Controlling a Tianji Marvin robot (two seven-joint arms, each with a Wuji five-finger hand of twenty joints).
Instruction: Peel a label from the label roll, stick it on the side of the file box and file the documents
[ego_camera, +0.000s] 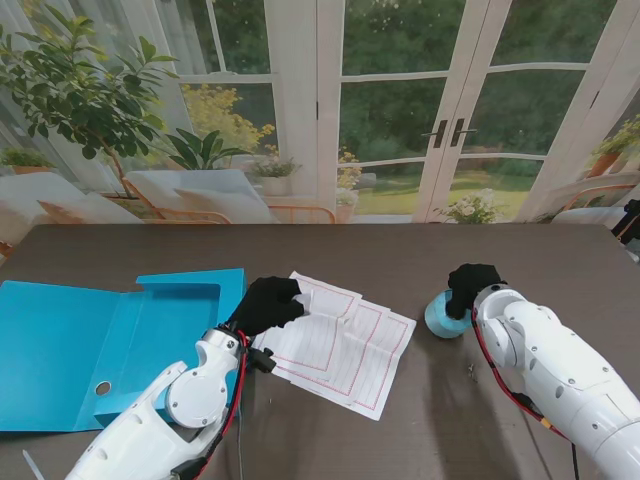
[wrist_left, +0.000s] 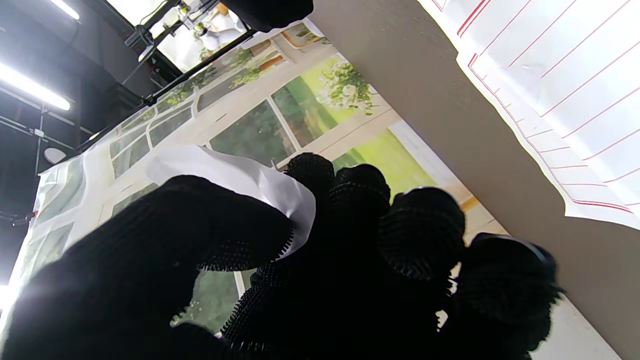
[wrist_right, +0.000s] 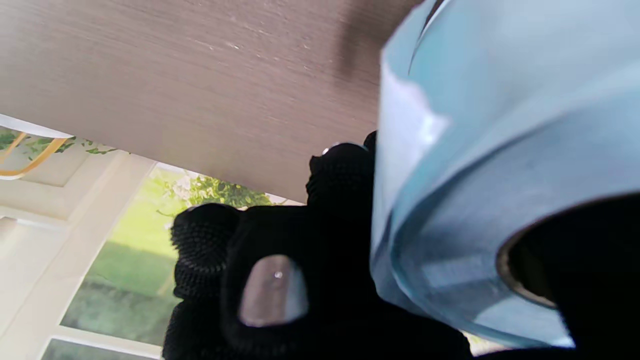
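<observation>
Dark table: left hand (wrist_left: 280, 260) pinches a peeled label (wrist_left: 240, 177) beside the box (ego_camera: 110, 340), near its right edge; right hand (ego_camera: 470, 285) grips the roll (ego_camera: 443, 315). Keep the label flat, press it on smoothly.

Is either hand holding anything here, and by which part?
The left hand pinches a white label by one end, between thumb and fingertips. The right hand grips the blue label roll by its wall, thumb in the core hole.
</observation>
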